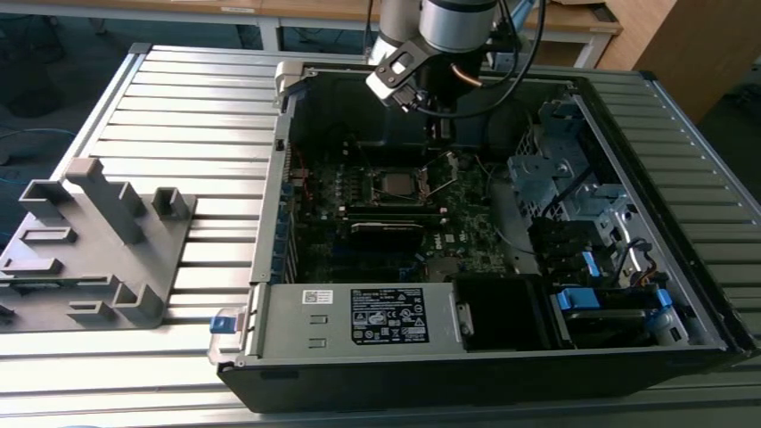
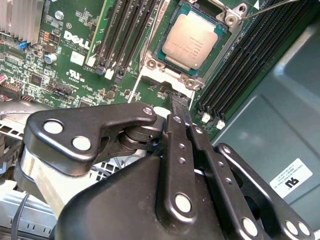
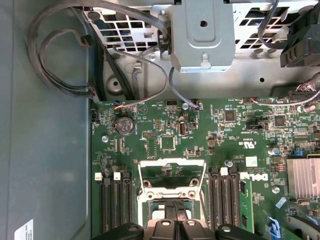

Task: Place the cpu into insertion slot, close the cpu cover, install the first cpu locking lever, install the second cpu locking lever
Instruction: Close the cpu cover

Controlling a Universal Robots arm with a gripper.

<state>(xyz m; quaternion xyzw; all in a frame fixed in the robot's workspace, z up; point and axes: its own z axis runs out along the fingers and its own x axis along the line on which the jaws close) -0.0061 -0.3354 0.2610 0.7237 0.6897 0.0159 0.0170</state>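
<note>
The cpu, a small square chip with a dull bronze-grey top, lies in the insertion slot on the green motherboard; the exterior view has the cpu mid-case. The cpu cover, a silvery frame with a window, is swung open off the socket. A thin wire locking lever stands raised beside the slot. My gripper hangs shut and empty just above the cover's hinged edge, short of the cpu. In the exterior view the gripper is over the case's far side.
Long black memory slots flank the socket on both sides. A finned heatsink and cables lie nearby. The case holds a power supply and a drive cage. A grey fixture stands at the exterior view's left.
</note>
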